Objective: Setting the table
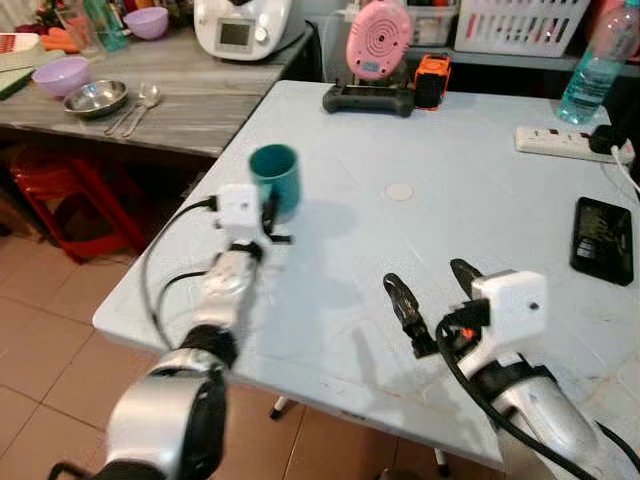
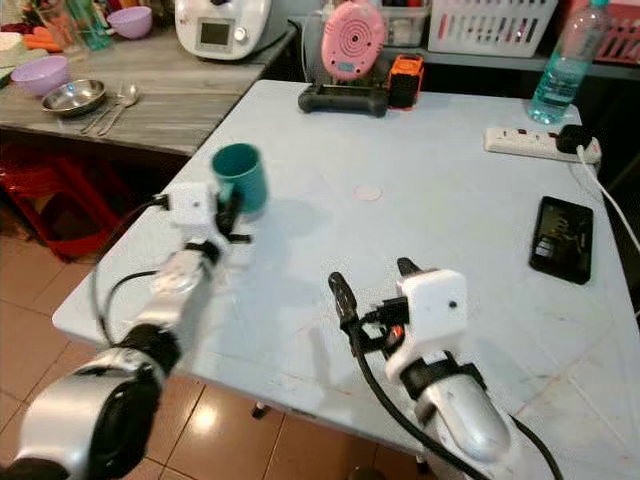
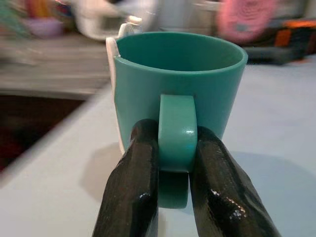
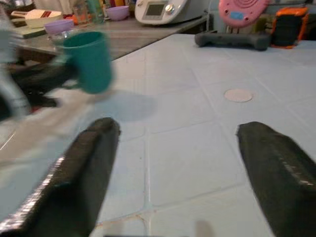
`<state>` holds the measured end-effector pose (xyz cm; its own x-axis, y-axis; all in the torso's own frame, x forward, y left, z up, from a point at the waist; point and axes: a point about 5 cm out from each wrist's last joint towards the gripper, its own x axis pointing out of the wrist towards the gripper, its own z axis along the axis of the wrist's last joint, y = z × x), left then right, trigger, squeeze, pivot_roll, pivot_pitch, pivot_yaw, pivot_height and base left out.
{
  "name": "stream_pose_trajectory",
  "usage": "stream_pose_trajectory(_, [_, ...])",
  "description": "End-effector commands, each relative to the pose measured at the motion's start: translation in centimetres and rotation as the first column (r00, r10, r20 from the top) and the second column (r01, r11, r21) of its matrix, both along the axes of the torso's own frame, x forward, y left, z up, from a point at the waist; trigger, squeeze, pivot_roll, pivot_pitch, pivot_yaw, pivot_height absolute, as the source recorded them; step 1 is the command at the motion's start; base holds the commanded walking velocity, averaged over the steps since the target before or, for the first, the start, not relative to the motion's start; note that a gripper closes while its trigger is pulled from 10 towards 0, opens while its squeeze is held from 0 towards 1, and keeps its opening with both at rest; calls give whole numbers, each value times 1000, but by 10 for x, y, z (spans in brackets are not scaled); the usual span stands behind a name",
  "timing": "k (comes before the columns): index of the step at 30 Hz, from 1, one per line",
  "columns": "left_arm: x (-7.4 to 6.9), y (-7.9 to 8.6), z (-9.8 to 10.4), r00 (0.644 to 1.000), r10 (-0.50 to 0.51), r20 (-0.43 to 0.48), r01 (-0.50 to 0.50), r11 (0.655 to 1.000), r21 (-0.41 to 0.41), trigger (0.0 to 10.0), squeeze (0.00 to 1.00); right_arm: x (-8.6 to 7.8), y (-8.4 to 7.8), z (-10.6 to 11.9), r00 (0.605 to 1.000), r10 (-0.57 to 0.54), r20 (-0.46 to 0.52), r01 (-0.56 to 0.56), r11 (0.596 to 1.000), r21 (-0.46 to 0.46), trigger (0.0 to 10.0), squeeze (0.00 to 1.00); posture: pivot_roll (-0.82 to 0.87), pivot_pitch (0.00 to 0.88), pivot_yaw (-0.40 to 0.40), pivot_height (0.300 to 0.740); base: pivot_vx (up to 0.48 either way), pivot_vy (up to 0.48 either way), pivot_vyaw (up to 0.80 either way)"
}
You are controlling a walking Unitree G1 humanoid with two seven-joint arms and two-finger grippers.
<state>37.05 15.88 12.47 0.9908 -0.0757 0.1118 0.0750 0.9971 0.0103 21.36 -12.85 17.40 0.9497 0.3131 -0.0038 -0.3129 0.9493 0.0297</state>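
Observation:
A teal mug (image 1: 277,177) is held above the left part of the pale blue table (image 1: 420,230). My left gripper (image 1: 270,212) is shut on its handle (image 3: 176,133), one black finger on each side. The mug is upright and its shadow falls on the table to its right. My right gripper (image 1: 432,300) hovers low over the near side of the table, open, with nothing between its fingers (image 4: 94,163). On the grey counter at the far left sit a purple bowl (image 1: 62,74), a steel bowl (image 1: 95,98) and spoons (image 1: 140,105).
A black phone (image 1: 604,238) lies at the table's right edge, a white power strip (image 1: 562,143) and a water bottle (image 1: 595,62) behind it. A pink device on a black stand (image 1: 378,45) and an orange box (image 1: 432,80) stand at the far edge. A red stool (image 1: 60,195) is under the counter.

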Motion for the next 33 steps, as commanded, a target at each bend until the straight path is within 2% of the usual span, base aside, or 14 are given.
stream_pose_trajectory(1, [-5, 18, 5, 998, 21, 59, -23, 999, 39, 0, 0, 5, 4, -2, 1000, 19, 8, -20, 1000, 15, 0, 0, -182, 11, 64, 740, 0, 0, 0])
stream_pose_trajectory(2, [-10, 26, 3, 997, 33, 67, -36, 998, 43, 0, 0, 8, 5, -4, 1000, 21, 8, -21, 1000, 17, 0, 0, -166, 4, 62, 740, 0, 0, 0])
stream_pose_trajectory(6, [-23, 40, -1, 994, 61, 89, -66, 996, 60, 0, 0, 17, 8, -9, 999, 30, 9, -31, 999, 22, 0, 0, -104, 0, 48, 740, 0, 0, 0])
stream_pose_trajectory(7, [-29, 44, -2, 993, 70, 100, -77, 995, 65, 0, 0, 20, 9, -10, 999, 38, 12, -39, 999, 24, 3098, 0, -104, 0, 48, 740, 0, 0, 0])
stream_pose_trajectory(8, [-35, 48, -4, 991, 90, 101, -97, 993, 73, 1333, 0, 23, 11, -11, 999, 43, 14, -44, 999, 23, 7137, 0, -79, 0, 42, 740, 0, 0, 0])
stream_pose_trajectory(9, [-41, 50, -5, 989, 110, 97, -117, 990, 74, 2039, 0, 27, 12, -13, 999, 46, 16, -47, 999, 21, 10000, 0, -59, 0, 40, 740, 0, 0, 0])
stream_pose_trajectory(10, [-44, 51, -6, 988, 123, 92, -130, 989, 75, 2039, 0, 29, 12, -14, 999, 48, 17, -48, 999, 20, 10000, 0, -52, 0, 39, 740, 0, 0, 0])
stream_pose_trajectory(11, [-49, 52, -7, 987, 134, 89, -141, 986, 85, 10000, 0, 32, 13, -14, 999, 48, 20, -49, 999, 17, 10000, 0, -41, 0, 35, 740, 0, 0, 0])
stream_pose_trajectory(33, [-49, 52, -7, 987, 134, 89, -141, 986, 85, 10000, 0, 32, 13, -14, 999, 48, 20, -49, 999, 17, 10000, 0, -41, 0, 35, 740, 0, 0, 0])
